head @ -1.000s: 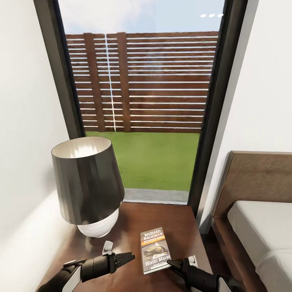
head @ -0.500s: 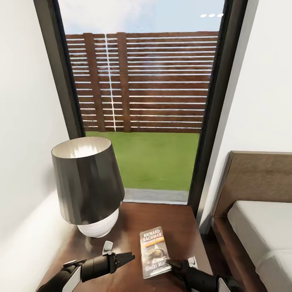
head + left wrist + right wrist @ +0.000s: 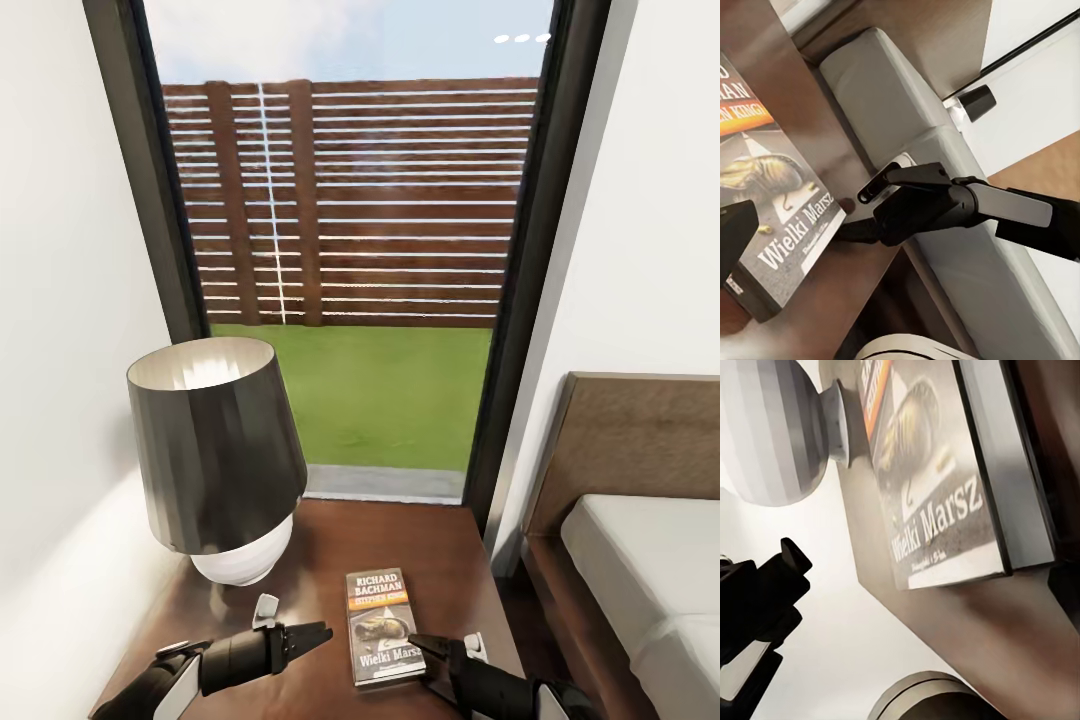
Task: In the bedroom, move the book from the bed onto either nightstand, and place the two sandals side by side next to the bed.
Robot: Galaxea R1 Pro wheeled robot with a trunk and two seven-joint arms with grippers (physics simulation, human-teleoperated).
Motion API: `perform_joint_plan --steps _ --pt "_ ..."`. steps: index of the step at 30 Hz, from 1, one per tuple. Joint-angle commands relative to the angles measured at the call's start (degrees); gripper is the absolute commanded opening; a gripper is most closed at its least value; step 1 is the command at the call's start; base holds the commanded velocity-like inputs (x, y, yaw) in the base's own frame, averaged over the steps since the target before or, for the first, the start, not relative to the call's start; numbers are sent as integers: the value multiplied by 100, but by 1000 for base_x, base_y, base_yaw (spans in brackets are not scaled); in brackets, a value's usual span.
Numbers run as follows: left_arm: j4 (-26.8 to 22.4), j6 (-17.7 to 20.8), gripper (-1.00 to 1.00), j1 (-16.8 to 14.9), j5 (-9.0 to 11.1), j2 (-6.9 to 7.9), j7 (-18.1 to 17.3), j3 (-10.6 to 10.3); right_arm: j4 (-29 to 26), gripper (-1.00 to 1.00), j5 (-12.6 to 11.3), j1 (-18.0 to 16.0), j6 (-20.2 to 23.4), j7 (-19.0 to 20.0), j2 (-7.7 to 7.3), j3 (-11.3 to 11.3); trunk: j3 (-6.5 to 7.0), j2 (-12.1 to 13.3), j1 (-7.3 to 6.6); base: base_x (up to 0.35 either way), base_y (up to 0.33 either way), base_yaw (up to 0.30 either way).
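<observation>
The book (image 3: 382, 625) lies flat on the nightstand (image 3: 440, 560), between the two claws. The right claw (image 3: 425, 648) sits at the book's near right corner; whether it grips cannot be told. The left claw (image 3: 318, 632), just left of the book, appears open and empty. A lamp (image 3: 215, 455) stands beyond the left claw; the bed (image 3: 640, 560) lies right of the right claw.

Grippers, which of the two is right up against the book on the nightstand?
The right gripper: its tip meets the book at its near right corner. The left gripper points at the book with a gap of bare nightstand between.
</observation>
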Motion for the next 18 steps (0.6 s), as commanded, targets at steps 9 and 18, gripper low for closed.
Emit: perform_joint_plan --steps 9,18 --pt "107 52 100 -4 55 7 -4 -39 3 100 29 0 -5 3 1 -12 -6 -2 -1 -180 0 0" --pt "140 44 100 -4 55 7 4 -35 3 100 29 -2 -3 3 1 -12 -6 -2 -1 -115 0 0"
